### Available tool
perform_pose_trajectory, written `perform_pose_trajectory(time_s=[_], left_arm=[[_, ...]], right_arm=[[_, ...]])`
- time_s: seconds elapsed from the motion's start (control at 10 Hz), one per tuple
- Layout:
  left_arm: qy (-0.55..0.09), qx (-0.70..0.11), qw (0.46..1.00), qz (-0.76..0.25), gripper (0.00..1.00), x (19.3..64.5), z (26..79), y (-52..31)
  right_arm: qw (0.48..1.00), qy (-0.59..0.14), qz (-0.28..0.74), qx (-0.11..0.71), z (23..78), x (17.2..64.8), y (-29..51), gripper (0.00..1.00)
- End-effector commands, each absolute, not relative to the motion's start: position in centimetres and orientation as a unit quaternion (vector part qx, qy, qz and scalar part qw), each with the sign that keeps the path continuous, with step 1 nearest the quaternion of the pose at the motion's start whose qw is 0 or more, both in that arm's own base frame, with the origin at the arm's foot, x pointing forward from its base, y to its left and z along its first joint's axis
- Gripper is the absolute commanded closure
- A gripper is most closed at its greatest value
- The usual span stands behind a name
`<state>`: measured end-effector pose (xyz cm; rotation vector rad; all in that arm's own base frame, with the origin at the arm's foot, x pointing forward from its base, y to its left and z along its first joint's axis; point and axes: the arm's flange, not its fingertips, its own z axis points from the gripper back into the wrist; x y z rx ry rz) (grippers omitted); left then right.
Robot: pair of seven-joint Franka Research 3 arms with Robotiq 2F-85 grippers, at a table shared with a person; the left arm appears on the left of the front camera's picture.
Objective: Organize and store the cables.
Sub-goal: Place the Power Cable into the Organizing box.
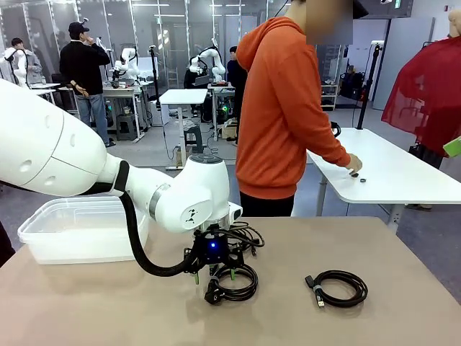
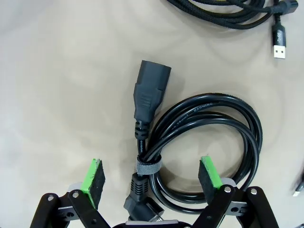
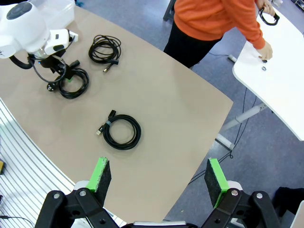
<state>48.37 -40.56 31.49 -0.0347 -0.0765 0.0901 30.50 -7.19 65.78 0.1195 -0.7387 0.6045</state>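
The worktop (image 1: pixel 403 317) is plain matte beige, with a clear plastic bin (image 1: pixel 79 238) at its left side and open room around each coil; beyond it a person in an orange top (image 1: pixel 281 108) is turned toward a white table (image 1: pixel 403 173). Three cables lie well apart. My left tool (image 2: pixel 152 176) hangs low over the power cord (image 2: pixel 209 142), pads spread wide on either side of its strapped bundle, touching nothing. I judge this cord thick, rubbery and fairly stiff, weighted by its plugs. The strap (image 2: pixel 148 167) gathers the strands, so that is where I would close; a single strand might let the loop sag or swing. The braided coil (image 2: pixel 213 12) just beyond looks softer and lighter, as does the USB coil (image 1: pixel 338 287). My right tool (image 3: pixel 159 178) stands apart, high above, empty.
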Motion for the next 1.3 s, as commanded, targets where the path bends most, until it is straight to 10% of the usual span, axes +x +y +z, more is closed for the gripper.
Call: perform_pose_trajectory(time_s=[0.0,0.4,0.7,0.8,0.9,1.0,1.1,1.2], left_arm=[[-0.041,-0.026,0.998,0.044,0.0,47.99,30.85,-40.3],[-0.031,-0.018,0.998,0.042,0.14,47.88,30.53,-40.22],[-0.032,-0.017,0.999,0.041,0.49,47.92,30.58,-40.17],[-0.03,-0.016,0.999,0.041,0.34,47.91,30.56,-40.12],[-0.028,-0.017,0.999,0.042,0.69,47.91,30.53,-40.08],[-0.026,-0.018,0.999,0.041,0.54,47.9,30.52,-40.07],[-0.025,-0.019,0.999,0.034,0.89,47.88,30.52,-40.17],[-0.027,-0.017,0.999,0.027,0.74,47.84,30.58,-40.31]], right_arm=[[0.887,-0.355,0.289,0.059,65.86,30.57,-7.29,0.0],[0.887,-0.355,0.289,0.059,65.86,30.57,-7.29,0.0],[0.887,-0.355,0.289,0.059,65.86,30.57,-7.29,0.0],[0.887,-0.355,0.289,0.059,65.86,30.57,-7.29,0.0],[0.887,-0.355,0.289,0.059,65.86,30.57,-7.29,0.0],[0.887,-0.355,0.289,0.059,65.86,30.57,-7.29,0.0],[0.887,-0.355,0.289,0.059,65.86,30.57,-7.29,0.0],[0.887,-0.355,0.289,0.059,65.86,30.57,-7.29,0.0]])
